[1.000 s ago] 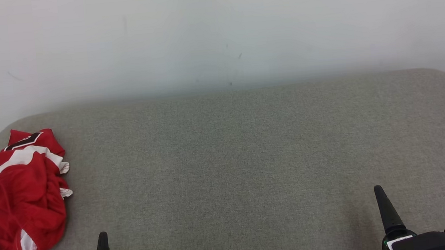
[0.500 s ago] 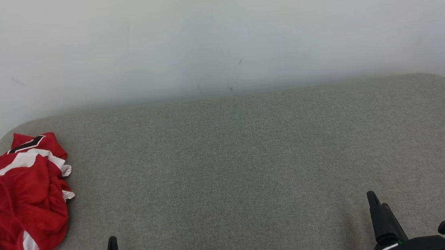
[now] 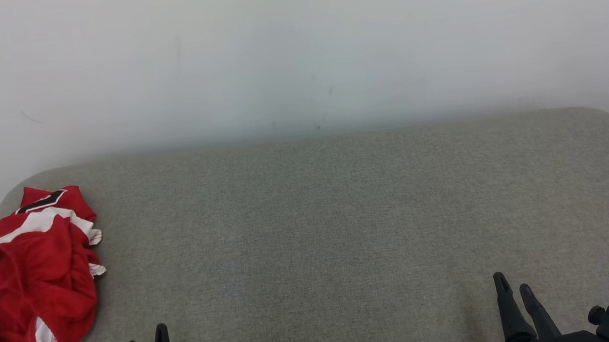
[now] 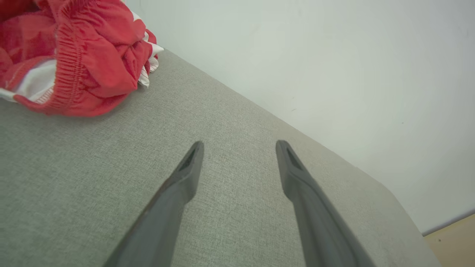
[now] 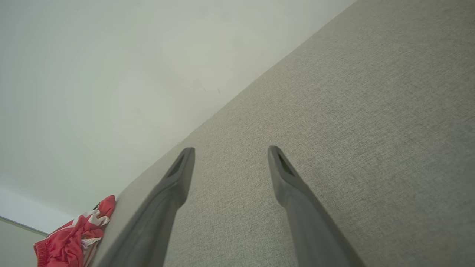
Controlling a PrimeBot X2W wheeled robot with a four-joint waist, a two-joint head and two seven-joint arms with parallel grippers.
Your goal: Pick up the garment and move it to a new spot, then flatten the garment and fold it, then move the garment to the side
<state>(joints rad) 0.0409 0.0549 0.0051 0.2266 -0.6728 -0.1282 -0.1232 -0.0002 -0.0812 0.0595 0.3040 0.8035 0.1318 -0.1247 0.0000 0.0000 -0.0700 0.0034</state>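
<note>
head view looks down on a broad padded surface (image 3: 316, 236) covered in coarse grey woven fabric, its far corners rounded, set against a plain pale wall (image 3: 294, 56). the garment (image 3: 30, 277) is a crumpled heap of thin red cloth with white stripes and a dark patch on its far fold. it lies at the left end of the surface, its outer side right at the left edge. in the left wrist view its gathered elastic hem shows as a puckered red band, with white striped trim poking out beside it.

the left gripper (image 3: 145, 337) hangs at the near edge, just right of the heap and nearer the robot, not touching it. its two tapered dark fingers stand spread wide with nothing between them. the right gripper (image 3: 511, 282) sits at the near right, well apart from the garment, fingers likewise parted and holding nothing; grey weave shows through the gap in the right wrist view.

from the heap to the right end runs a wide flat stretch of grey fabric. the back edge meets the wall. past a rounded corner, the left wrist view shows a strip of tan floor (image 4: 452, 241).
</note>
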